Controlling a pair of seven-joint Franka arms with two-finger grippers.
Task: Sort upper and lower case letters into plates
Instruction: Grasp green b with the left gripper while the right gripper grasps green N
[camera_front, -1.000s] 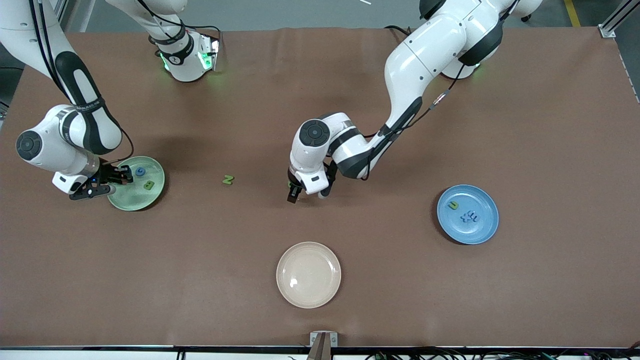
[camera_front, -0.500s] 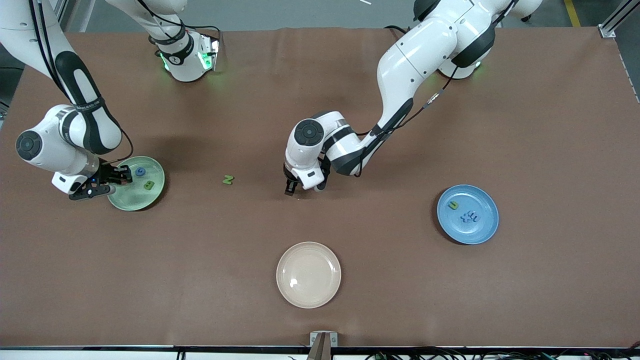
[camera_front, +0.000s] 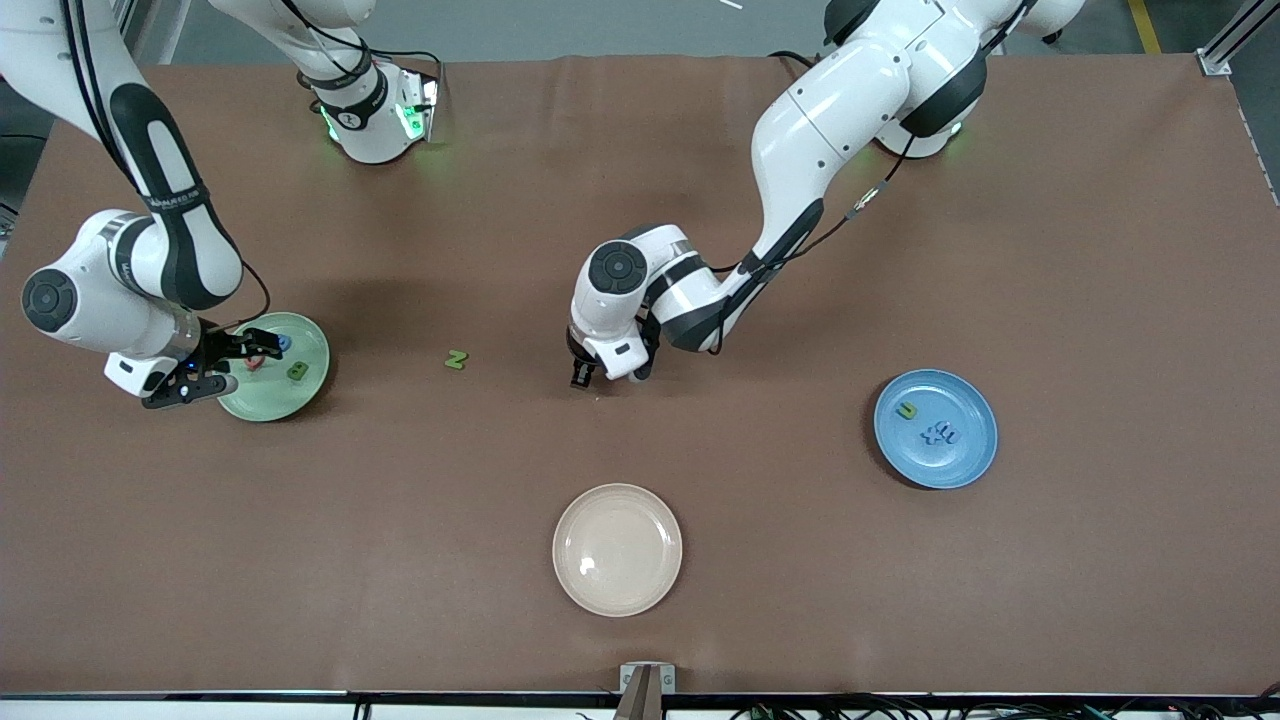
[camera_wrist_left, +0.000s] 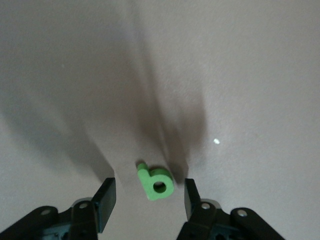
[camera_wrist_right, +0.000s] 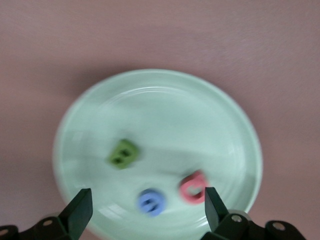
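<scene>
The pale mint green plate sits near the right arm's end and holds a blue letter, a green letter and a red letter. My right gripper hangs open and empty over that plate; the blue letter and red letter lie between its fingers. My left gripper is low at mid-table, open, its fingers on either side of a green lowercase b on the cloth. The blue plate holds a yellow-green letter and blue letters.
A green N lies on the brown cloth between the mint plate and my left gripper. A cream-beige plate with nothing in it sits nearer the front camera, mid-table.
My left gripper has shifted a little away from the front camera. A red letter now shows in the mint plate under my right gripper, whose hand has drawn back slightly.
</scene>
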